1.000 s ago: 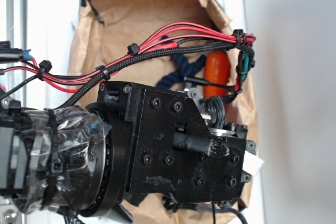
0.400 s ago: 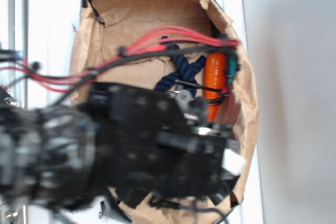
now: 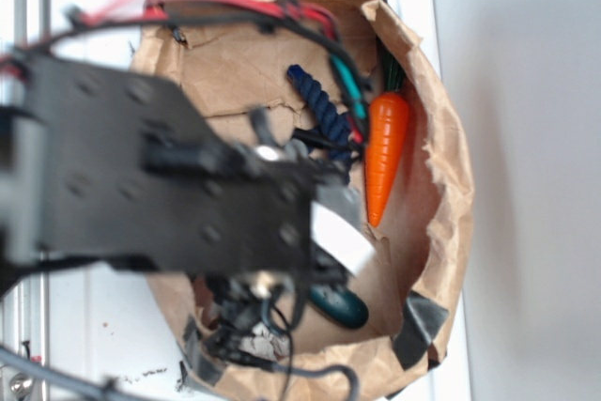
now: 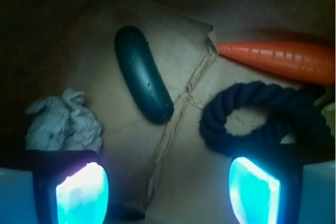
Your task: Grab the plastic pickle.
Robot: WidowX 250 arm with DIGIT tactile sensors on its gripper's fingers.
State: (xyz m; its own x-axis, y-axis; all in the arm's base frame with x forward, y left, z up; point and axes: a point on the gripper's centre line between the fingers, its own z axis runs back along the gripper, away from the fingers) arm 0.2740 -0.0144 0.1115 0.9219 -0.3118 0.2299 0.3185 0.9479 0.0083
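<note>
Pincer [image 4: 168,184] released, empty; plastic pickle [image 4: 143,82] lies ahead and slightly left, long axis slanting diagonally across the 2 fingers' gap.

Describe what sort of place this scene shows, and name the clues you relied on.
Probably a robot lab test setup, not a kitchen: toys lie in an opened brown paper bag on a white surface. A plastic pickle, toy carrot and blue rope loop sit below the open pincer.

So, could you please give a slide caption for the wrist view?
Open tool above plastic pickle, beside rope loop and carrot.
</note>
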